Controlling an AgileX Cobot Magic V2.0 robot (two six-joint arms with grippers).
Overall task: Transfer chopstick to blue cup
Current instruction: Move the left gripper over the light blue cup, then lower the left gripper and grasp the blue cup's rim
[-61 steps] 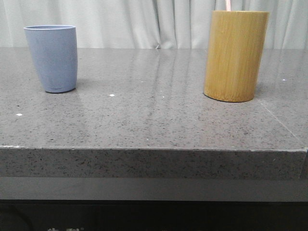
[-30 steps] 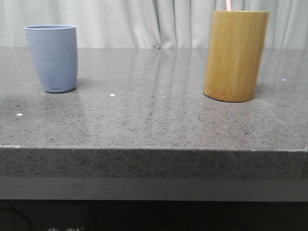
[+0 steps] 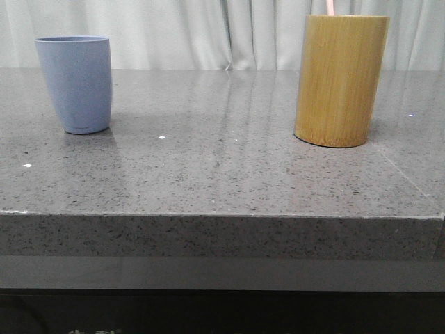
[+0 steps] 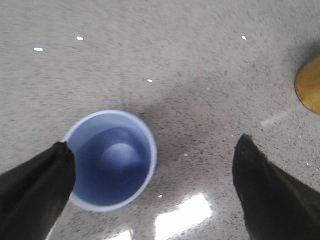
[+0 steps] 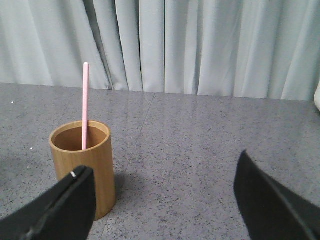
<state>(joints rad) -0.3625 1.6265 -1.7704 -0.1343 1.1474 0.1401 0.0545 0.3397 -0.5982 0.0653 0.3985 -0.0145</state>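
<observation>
- The left gripper (image 4: 150,190) has its two black fingers (image 4: 35,190) spread wide apart, holding nothing, looking straight down over the blue cup (image 4: 111,159); one finger overlaps the cup's rim in that view.
- The right gripper (image 5: 165,200) also has its fingers (image 5: 60,210) set wide apart and empty, facing the bamboo holder (image 5: 82,167) across the table.
- The chopstick (image 5: 85,105) is thin, straight and pale pink; it stands nearly upright inside the bamboo holder, leaning on the far rim and rising well above it.
- One chopstick, one blue cup and one bamboo holder show.
- The cup is matte light blue, tapered to its base, upright and empty.
- In the front view, cup and holder stand well apart on the grey speckled table (image 3: 222,174), before a pale curtain (image 3: 208,31).
</observation>
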